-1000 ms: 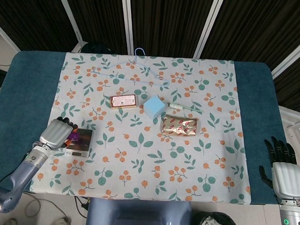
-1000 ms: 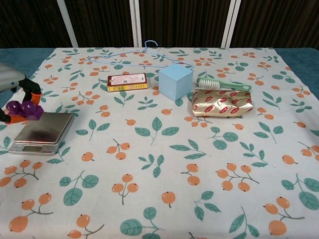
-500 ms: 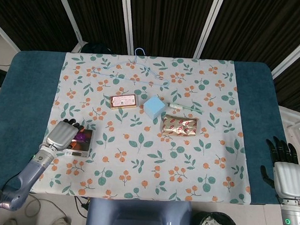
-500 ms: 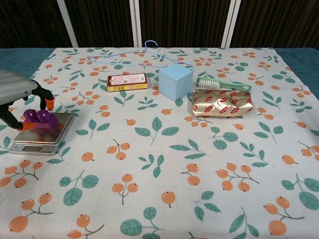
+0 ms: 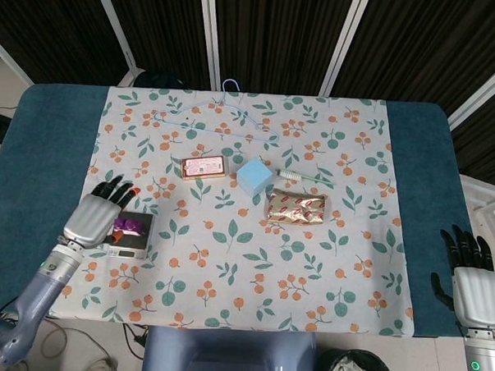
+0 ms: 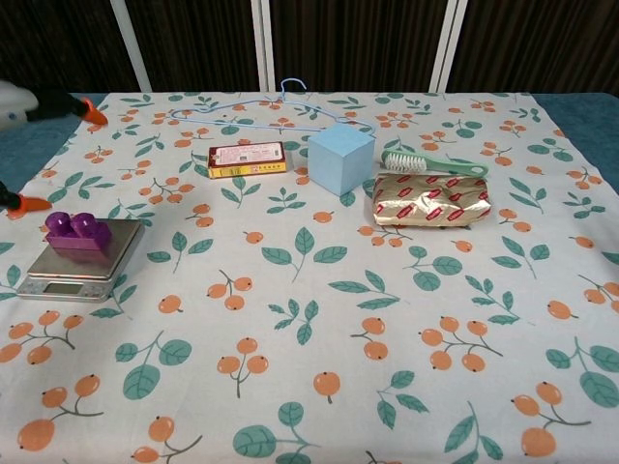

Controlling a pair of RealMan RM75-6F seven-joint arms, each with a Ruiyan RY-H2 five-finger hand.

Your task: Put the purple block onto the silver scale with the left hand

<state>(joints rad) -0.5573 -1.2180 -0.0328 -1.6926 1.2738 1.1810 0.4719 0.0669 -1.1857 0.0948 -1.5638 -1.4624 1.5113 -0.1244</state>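
One purple block (image 6: 77, 232) sits on top of the one silver scale (image 6: 83, 259), at the left side of the surface (image 5: 36, 143). The block is shiny plastic with two round bumps on top. The scale is a flat, square box with a smooth metal plate and a small screen on its front edge.

The left hand (image 5: 94, 216) hangs just beside the scale, a bit to its left. Its back is smooth gray metal. Its black fingers (image 5: 114, 189) have orange tips only on the thumb and one finger. They are spread apart and point away from the robot, and they hold nothing. In the chest view the two orange tips show at the left edge, above the block and not touching it.

The right hand (image 5: 473, 286) is low at the right edge, well apart from everything. Its fingers are straight and a little apart, and it looks empty, though it is partly cut off.

A cloth with leaves and orange berries covers the surface. On it lie one thin blue wire hanger (image 5: 226, 111), one flat red and yellow box (image 6: 247, 159), one pale blue cube (image 6: 340, 158), one green brush (image 6: 430, 165) with white bristles, and one crinkly gold packet (image 6: 430, 201).
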